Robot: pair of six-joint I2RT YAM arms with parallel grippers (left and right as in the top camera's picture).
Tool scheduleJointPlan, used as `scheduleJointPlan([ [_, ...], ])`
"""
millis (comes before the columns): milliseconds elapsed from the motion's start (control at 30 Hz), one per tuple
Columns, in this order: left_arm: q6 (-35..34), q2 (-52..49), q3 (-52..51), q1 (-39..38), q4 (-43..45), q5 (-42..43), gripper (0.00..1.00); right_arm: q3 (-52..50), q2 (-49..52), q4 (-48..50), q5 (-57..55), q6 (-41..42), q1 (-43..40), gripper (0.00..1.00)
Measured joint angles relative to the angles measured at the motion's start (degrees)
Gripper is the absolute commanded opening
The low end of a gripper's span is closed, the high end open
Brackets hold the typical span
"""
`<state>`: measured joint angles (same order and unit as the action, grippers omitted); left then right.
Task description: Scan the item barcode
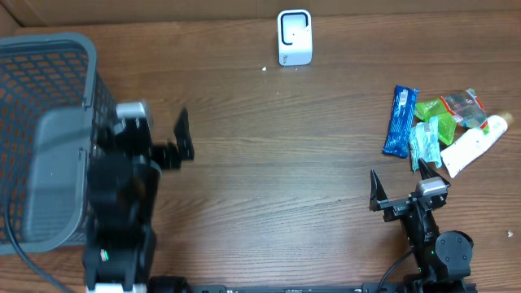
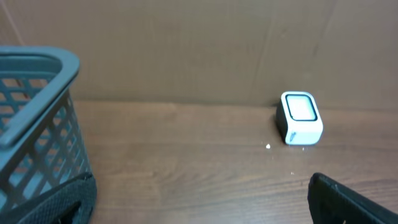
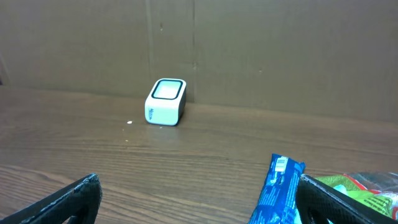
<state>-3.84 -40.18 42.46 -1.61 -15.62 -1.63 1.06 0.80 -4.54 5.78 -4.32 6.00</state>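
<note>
Where the wooden table (image 1: 269, 163) meets the cardboard wall (image 3: 280, 50), a scanner (image 1: 294, 37) stands.

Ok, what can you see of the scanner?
The scanner is a small white box with rounded corners, plastic by its look, with a dark-rimmed pale window on its face. It stands upright at the table's far edge, by the cardboard wall, apart from the basket and the packets. Only the table touches it.

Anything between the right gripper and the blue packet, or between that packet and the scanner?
Nothing visible. Bare table lies between the open right gripper and the blue packet, and from the packet to the scanner. Other packets lie on its right.
</note>
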Motion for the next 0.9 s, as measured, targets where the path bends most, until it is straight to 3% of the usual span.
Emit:
scheduleJointPlan([
  [267, 3.0, 17.1, -21.7, 3.7, 12.3, 5.6, 1.00, 0.0, 0.0, 0.0, 0.0, 0.0, 0.0, 1.00],
  [467, 7.6, 25.1, -29.4, 3.6, 13.1, 6.4, 0.99, 0.0, 0.0, 0.0, 0.0, 0.0, 0.0, 1.00],
  [733, 19.1, 34.3, -36.8, 3.6, 13.2, 6.4, 1.00, 0.0, 0.0, 0.0, 0.0, 0.0, 0.0, 1.00],
  [900, 21.0, 36.9, -41.1, 3.6, 12.0, 6.4, 1.00, 0.0, 0.0, 0.0, 0.0, 0.0, 0.0, 1.00],
])
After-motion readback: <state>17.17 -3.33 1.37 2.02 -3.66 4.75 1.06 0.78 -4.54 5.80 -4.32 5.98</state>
